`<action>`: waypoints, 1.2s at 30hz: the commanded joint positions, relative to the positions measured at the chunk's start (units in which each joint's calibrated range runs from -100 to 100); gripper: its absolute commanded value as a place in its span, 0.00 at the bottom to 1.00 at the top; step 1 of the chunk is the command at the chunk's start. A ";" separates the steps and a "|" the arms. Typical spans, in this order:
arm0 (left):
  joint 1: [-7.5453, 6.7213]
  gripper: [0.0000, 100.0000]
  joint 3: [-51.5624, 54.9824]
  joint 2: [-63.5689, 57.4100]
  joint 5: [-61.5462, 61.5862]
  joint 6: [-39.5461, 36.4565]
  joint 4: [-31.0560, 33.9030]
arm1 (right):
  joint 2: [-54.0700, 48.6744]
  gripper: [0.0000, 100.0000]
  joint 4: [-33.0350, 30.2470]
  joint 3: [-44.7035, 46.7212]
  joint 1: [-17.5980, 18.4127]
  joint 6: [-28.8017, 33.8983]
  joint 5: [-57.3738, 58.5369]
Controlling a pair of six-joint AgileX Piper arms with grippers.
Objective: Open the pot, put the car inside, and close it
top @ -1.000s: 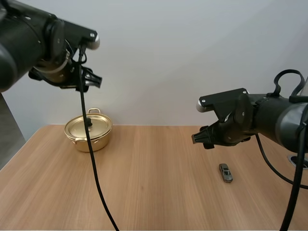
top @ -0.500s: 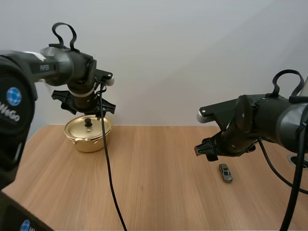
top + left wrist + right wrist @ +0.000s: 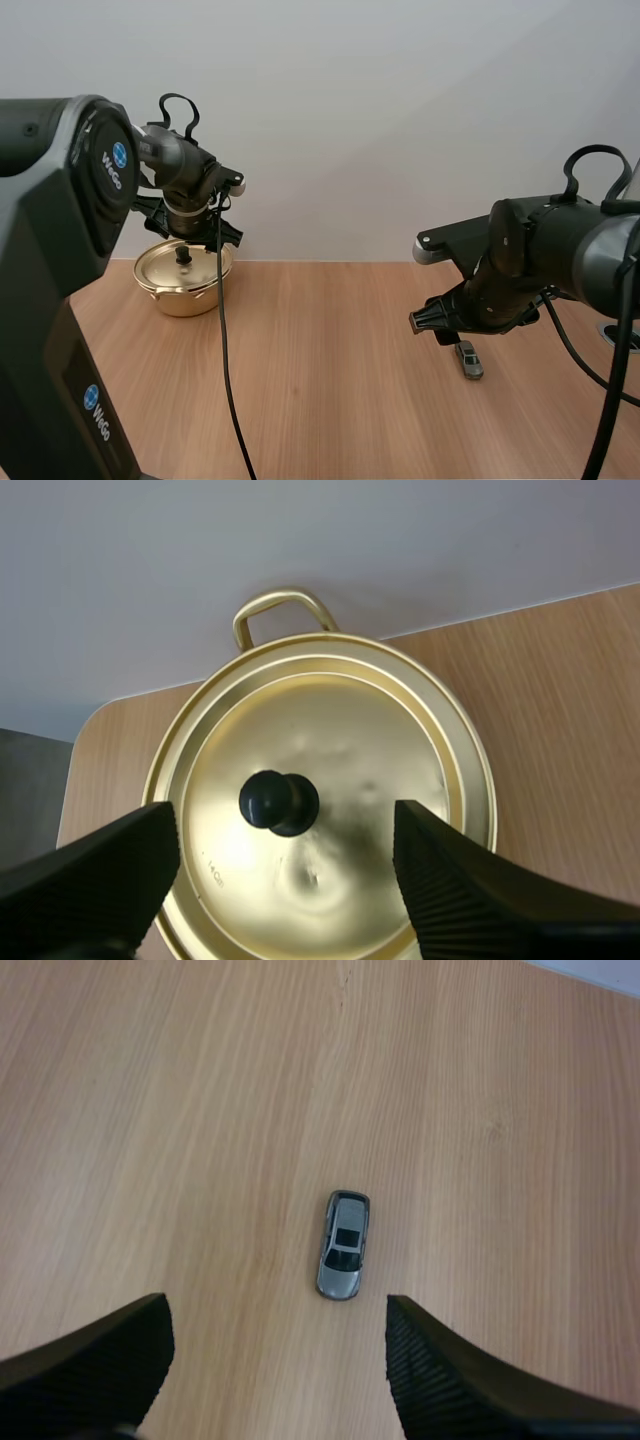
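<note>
Gold pot (image 3: 186, 298) at far left of table (image 3: 320, 390), lid (image 3: 330, 860) on, black knob (image 3: 279, 802) upright at its centre. Left jaws apart, hovering over lid, one each side of knob, not touching. Grey car (image 3: 343, 1245) on bare wood at right, well apart from pot. Right jaws apart above car, clear of it.

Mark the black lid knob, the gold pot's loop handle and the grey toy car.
Black round lid knob (image 3: 279, 802), left wrist view, knob's top.
Gold metal pot's loop handle (image 3: 283, 595), left wrist view, arch's top.
Small grey toy car (image 3: 343, 1245), right wrist view, roof.
</note>
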 commanded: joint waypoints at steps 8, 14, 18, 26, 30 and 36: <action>1.17 1.00 -4.25 5.57 -0.22 -0.25 -0.81 | -0.02 1.00 -0.22 -0.04 -0.03 0.06 0.81; 3.00 1.00 -4.96 9.13 -0.94 0.35 -0.81 | -0.02 1.00 -0.68 -0.04 -0.03 0.06 0.18; 3.00 1.00 -4.96 10.23 -0.94 3.06 -2.30 | -0.02 1.00 -0.79 -0.04 -0.03 0.06 -0.86; 3.00 0.00 -4.96 10.23 1.17 2.08 -6.80 | -0.02 1.00 -1.25 -0.04 -0.03 0.06 -1.21; 3.00 0.00 -4.96 10.08 0.79 2.08 -6.80 | -0.02 1.00 -2.55 -0.04 -0.03 0.06 -1.21; 3.00 0.00 -6.93 5.67 -2.31 2.08 -6.89 | -0.02 1.00 -2.31 -0.04 -0.03 1.38 -1.21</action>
